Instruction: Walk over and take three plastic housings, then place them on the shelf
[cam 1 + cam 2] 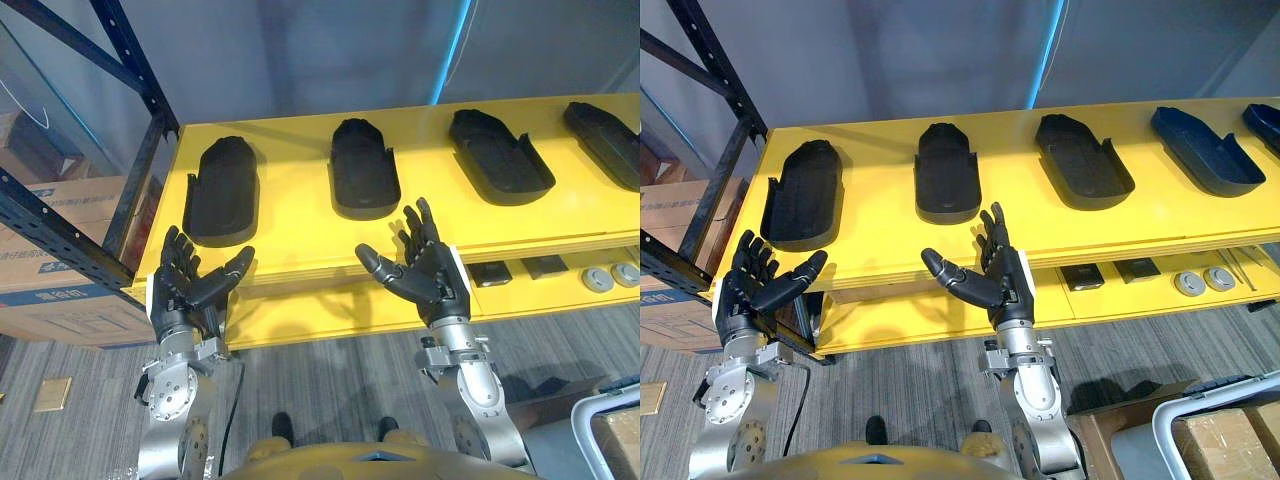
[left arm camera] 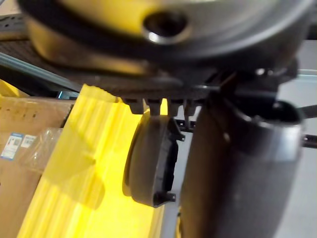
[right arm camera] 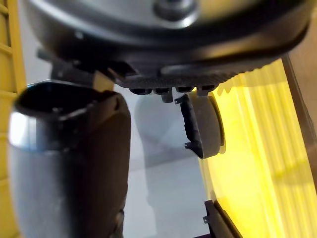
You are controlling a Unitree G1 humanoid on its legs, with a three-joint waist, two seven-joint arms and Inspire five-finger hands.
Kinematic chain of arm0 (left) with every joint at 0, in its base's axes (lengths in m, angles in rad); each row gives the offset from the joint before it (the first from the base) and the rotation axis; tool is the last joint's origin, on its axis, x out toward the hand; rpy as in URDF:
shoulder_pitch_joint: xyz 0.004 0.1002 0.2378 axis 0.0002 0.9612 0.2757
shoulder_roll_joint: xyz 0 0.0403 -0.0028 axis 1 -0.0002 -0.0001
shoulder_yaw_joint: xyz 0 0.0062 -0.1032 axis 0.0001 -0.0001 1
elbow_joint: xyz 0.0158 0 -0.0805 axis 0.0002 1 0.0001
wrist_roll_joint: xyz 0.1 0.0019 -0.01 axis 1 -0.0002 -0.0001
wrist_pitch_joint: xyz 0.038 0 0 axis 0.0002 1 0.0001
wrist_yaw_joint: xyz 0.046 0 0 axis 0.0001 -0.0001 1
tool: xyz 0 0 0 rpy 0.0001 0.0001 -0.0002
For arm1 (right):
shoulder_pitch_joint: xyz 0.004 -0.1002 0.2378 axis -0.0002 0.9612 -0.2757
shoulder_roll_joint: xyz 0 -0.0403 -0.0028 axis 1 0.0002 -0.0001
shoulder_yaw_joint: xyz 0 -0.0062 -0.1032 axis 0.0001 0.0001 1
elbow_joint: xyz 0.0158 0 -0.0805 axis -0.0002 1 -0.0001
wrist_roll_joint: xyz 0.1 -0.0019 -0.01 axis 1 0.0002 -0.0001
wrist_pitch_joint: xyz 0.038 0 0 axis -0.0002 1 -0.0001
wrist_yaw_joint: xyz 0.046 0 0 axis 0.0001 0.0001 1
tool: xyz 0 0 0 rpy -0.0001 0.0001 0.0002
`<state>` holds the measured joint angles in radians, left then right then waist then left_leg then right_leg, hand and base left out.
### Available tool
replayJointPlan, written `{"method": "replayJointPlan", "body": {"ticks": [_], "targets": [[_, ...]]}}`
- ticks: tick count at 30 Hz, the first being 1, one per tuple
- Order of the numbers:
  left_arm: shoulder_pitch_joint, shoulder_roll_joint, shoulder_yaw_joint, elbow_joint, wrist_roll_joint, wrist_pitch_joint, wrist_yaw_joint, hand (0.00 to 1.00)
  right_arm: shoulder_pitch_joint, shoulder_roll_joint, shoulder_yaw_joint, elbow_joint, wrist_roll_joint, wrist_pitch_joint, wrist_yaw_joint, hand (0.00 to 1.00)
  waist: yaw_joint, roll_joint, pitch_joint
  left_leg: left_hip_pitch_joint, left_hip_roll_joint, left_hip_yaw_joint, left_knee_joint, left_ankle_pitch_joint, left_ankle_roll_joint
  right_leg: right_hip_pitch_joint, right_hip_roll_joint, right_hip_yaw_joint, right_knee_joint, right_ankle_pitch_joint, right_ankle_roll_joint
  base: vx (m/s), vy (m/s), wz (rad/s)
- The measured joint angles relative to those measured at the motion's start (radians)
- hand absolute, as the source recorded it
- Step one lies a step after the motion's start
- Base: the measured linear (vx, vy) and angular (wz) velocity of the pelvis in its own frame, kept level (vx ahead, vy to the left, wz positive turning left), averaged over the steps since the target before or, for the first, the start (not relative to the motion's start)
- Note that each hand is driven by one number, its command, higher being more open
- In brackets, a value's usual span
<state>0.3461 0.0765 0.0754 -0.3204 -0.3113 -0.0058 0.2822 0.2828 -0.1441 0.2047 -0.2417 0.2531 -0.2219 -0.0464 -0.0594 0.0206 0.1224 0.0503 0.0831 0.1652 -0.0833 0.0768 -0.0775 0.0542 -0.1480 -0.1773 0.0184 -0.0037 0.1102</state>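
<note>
Across the yellow shelf (image 1: 290,170), from 10 to 2 o'clock, black plastic housings (image 1: 222,190) lie in a row. Left hand (image 1: 185,285) at 8 o'clock and right hand (image 1: 435,275) at 4 o'clock: fingers spread, palms facing inward, empty.

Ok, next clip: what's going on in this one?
The humanoid faces a yellow shelf with black plastic housings lying in a row on its top level. Its left hand and right hand are raised with palms facing inward in front of the shelf's front edge, both open and empty. Neither hand touches a housing at this moment.
</note>
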Motion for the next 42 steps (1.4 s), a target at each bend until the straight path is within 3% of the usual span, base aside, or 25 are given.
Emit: {"method": "replayJointPlan", "body": {"ticks": [23,30,34,38,41,42], "targets": [[-0.152,0.000,0.018,0.137,0.001,-0.020,0.062,1.00,0.000,-0.003,-0.041,0.009,-0.001,0.000,0.064,1.00,-0.027,0.025,0.005,0.028,0.003,0.048,0.000,-0.011,-0.001,-0.009,0.002,0.051,0.015,0.001,0.001,-0.01,0.003,-0.06],[-0.153,0.000,0.019,0.137,0.005,-0.038,0.091,1.00,0.000,-0.006,-0.040,0.009,-0.005,0.000,0.068,1.00,-0.026,0.028,0.005,0.028,0.003,0.047,0.000,-0.011,-0.001,-0.010,0.002,0.052,0.015,0.001,0.001,0.00,0.000,0.00],[-0.138,-0.002,0.020,0.133,0.119,-0.049,0.124,1.00,0.000,-0.006,-0.041,0.009,-0.010,0.000,0.060,1.00,-0.025,0.029,0.005,0.026,0.003,0.042,0.000,-0.011,-0.001,-0.008,0.002,0.048,0.015,0.000,0.001,-0.01,0.001,0.03],[-0.126,-0.002,0.020,0.091,0.282,-0.067,0.150,1.00,-0.001,-0.007,-0.039,0.009,-0.052,0.000,0.020,1.00,-0.022,0.029,0.005,0.026,0.003,0.035,0.000,-0.011,-0.001,-0.004,0.002,0.042,0.015,-0.001,0.000,-0.01,0.001,0.05],[-0.106,-0.003,0.015,0.043,0.325,-0.144,0.215,1.00,-0.006,-0.007,-0.041,0.009,-0.095,0.000,-0.072,1.00,-0.022,0.029,0.005,0.025,0.002,0.029,0.000,-0.011,-0.001,-0.001,0.002,0.036,0.015,-0.003,-0.001,0.00,0.000,0.06],[-0.106,-0.004,0.014,0.035,0.390,-0.176,0.278,1.00,-0.009,-0.006,-0.053,0.012,-0.130,0.000,-0.131,1.00,-0.022,0.030,0.004,0.023,0.002,0.026,0.000,-0.010,0.000,0.000,0.002,0.032,0.015,-0.003,-0.001,0.00,-0.001,0.06]]}}
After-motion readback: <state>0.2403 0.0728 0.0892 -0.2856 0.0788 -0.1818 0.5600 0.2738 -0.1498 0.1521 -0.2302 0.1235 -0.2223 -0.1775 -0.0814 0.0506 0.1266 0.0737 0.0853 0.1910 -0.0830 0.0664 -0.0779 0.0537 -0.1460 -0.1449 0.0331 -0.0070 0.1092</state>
